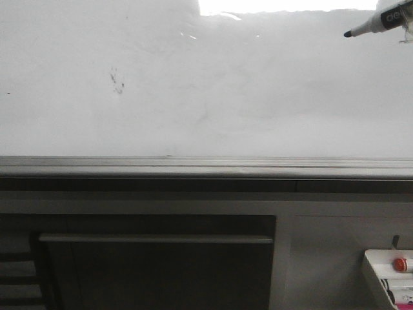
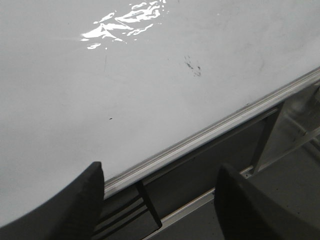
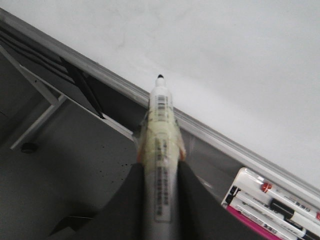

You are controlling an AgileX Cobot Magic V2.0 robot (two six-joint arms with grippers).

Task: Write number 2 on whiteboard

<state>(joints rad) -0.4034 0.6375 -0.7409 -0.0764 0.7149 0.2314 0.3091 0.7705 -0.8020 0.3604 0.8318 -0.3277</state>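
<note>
**Marker held near a board with no digit on it**

Front view: the whiteboard (image 1: 258, 97) fills the upper half, glossy, with faint erased smears and a small dark smudge (image 1: 117, 80) left of centre. No number 2 shows on it. Its grey rail (image 1: 206, 166) runs across the middle. At the top right corner a marker (image 1: 374, 23) pokes in, black tip pointing left and slightly down; whether the tip touches the board cannot be told. At the bottom right a white tray (image 1: 374, 271) holds markers, one with a red cap (image 1: 401, 264).

Left wrist view: the left gripper (image 2: 160, 200) is spread wide, its two dark fingers (image 2: 75, 210) well apart with nothing between them. Past them lie the board, the same smudge (image 2: 193, 66), a bright glare patch (image 2: 120, 20) and the rail (image 2: 210, 131) crossing at a slant.

Right wrist view: the right gripper (image 3: 159, 195) pinches the marker (image 3: 160, 130) between its dark fingers (image 3: 127, 205). The marker's barrel carries a barcode and a wrap of tape. The black tip (image 3: 160, 76) points at the board (image 3: 225, 60) above the rail (image 3: 220, 140). The tray of markers (image 3: 270, 205) sits just below the rail, beside the gripper.
</note>
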